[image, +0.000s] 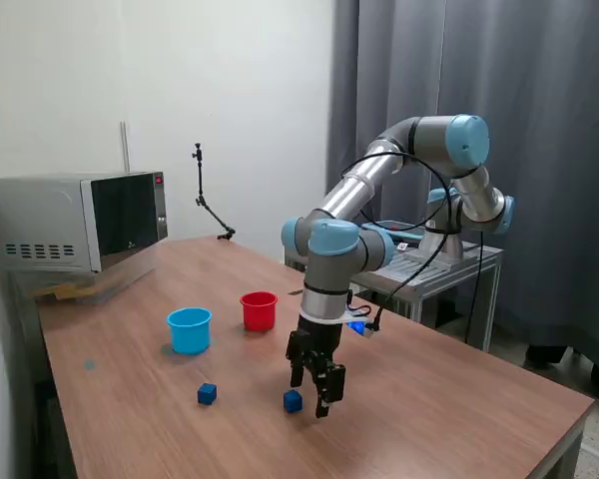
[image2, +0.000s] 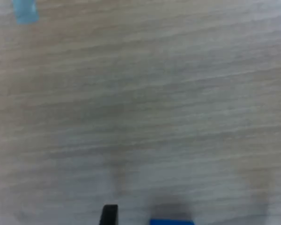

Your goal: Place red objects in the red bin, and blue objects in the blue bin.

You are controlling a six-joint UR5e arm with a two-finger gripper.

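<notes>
Exterior view shows the gripper (image: 312, 387) spread open, low over the table (image: 459, 399), beside the nearer blue cube (image: 294, 401), well in front of the red bin (image: 259, 310); small, rigid and probably light, it suits pinching across flat opposite faces.

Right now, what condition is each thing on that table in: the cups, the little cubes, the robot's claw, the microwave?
Blue bin: upright, contents not visible.
Red bin: upright, contents not visible.
Blue cube: loose on the table, untouched.
Second blue cube: on the table beside the gripper's fingers, not lifted.
Gripper: open, lowered beside the second cube.
Microwave: door closed.
Red cubes: none in sight.
</notes>
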